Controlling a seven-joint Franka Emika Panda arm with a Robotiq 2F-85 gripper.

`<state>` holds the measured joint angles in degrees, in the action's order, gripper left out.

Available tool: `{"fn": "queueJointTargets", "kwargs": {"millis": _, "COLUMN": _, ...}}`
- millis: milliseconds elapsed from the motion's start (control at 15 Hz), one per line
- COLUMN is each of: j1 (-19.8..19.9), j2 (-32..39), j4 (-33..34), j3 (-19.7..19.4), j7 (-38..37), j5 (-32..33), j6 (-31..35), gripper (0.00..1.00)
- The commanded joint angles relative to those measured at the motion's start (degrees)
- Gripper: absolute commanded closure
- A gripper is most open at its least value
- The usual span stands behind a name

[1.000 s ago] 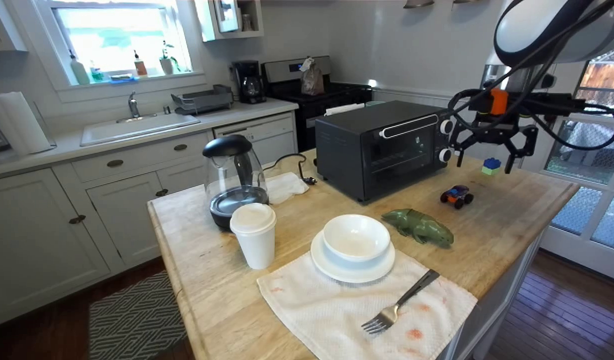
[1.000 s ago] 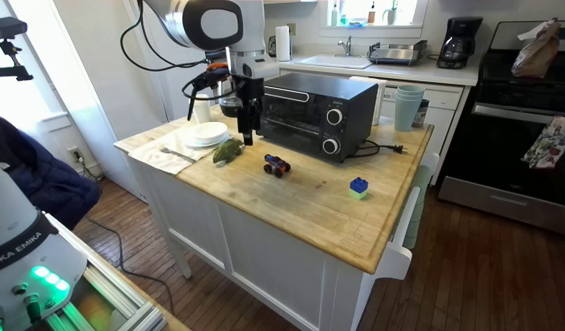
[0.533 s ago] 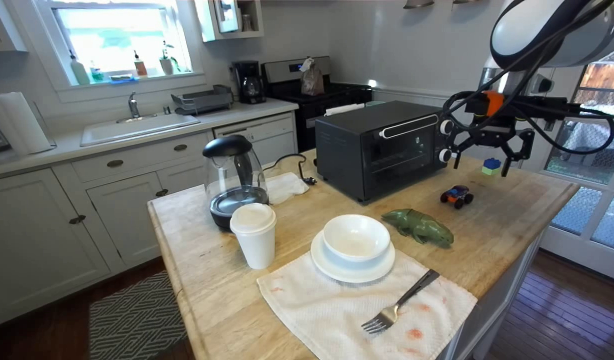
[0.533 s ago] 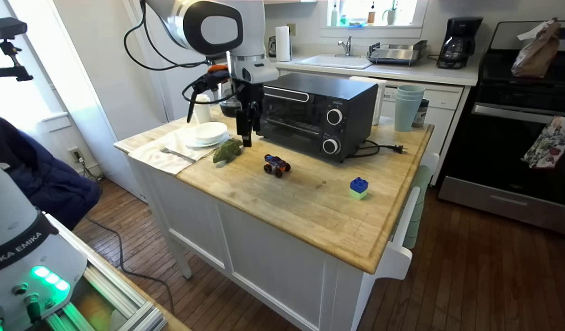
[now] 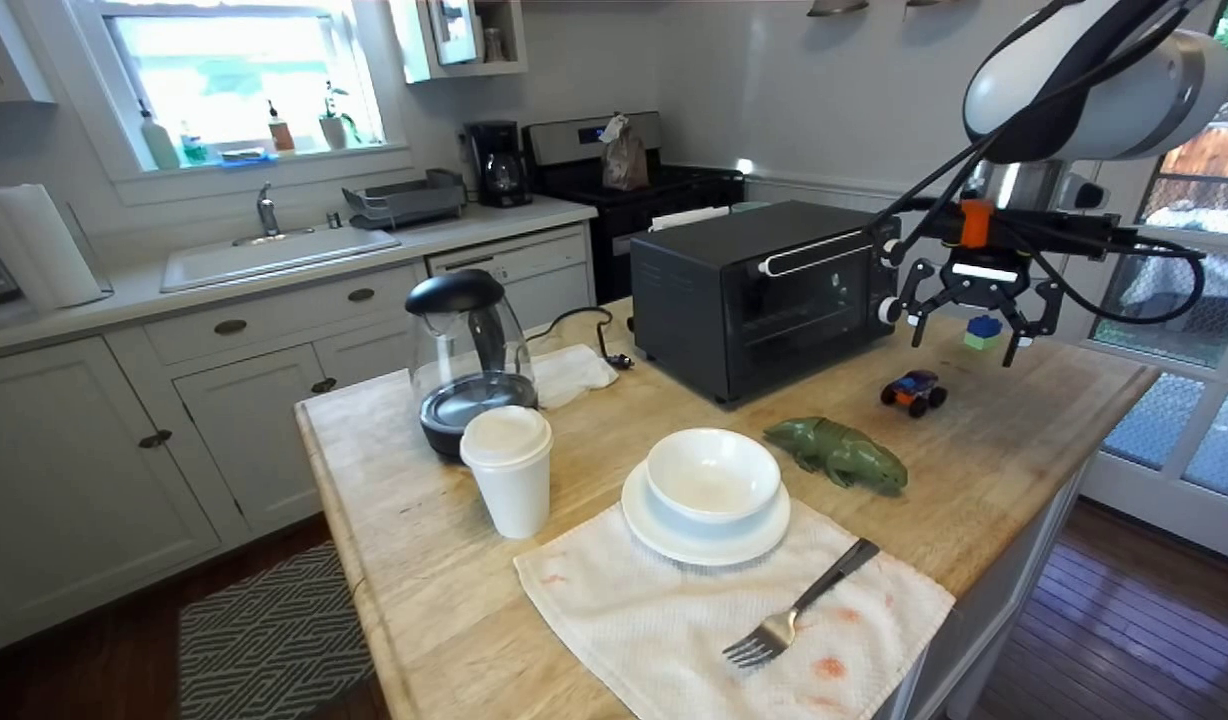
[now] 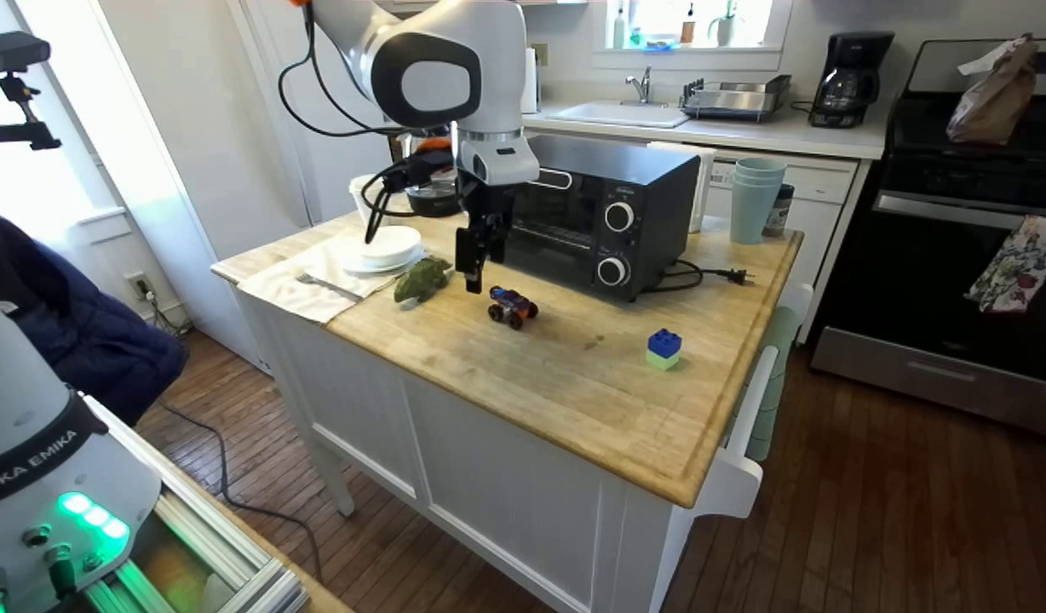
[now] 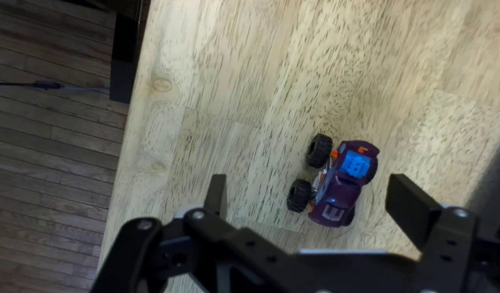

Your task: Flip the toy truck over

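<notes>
The toy truck is a small dark purple vehicle with a blue bed, orange parts and black wheels. It stands upright on its wheels on the wooden tabletop, in both exterior views (image 5: 914,392) (image 6: 513,307). In the wrist view the truck (image 7: 339,185) is seen from above, turned at a slant, between the two fingers but farther from the camera. My gripper (image 5: 964,345) is open and empty above the tabletop, near the truck and not touching it. The gripper also shows side-on in an exterior view (image 6: 475,277) and at the bottom of the wrist view (image 7: 309,195).
A black toaster oven (image 5: 759,300) stands close beside the gripper. A green animal figure (image 5: 839,455) lies near the truck. A blue and green block (image 6: 663,347) sits toward one corner. A bowl (image 5: 712,475) on plates and a fork (image 5: 804,605) are on a cloth (image 5: 664,620).
My gripper has come down and moved closer to the truck, most of it in the last half second. It stays open. The truck and the other objects have not moved.
</notes>
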<state>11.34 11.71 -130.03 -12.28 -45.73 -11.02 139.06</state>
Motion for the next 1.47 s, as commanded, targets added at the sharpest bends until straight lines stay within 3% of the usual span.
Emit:
{"fn": "queueJointTargets", "kwargs": {"millis": 0, "j1": 0.48, "j2": 4.91, "j4": 4.22, "j3": -0.48, "j7": -1.81, "j5": -5.84, "j6": 0.24, "gripper": 0.00}}
{"fn": "queueJointTargets", "kwargs": {"millis": 400, "j1": 0.82, "j2": 9.63, "j4": 7.72, "j3": -1.21, "j7": -5.52, "j5": -10.09, "j6": 1.83, "gripper": 0.00}}
{"fn": "queueJointTargets", "kwargs": {"millis": 1400, "j1": 4.49, "j2": 18.74, "j4": 15.88, "j3": 0.23, "j7": -2.89, "j5": -14.34, "j6": -2.76, "gripper": 0.00}}
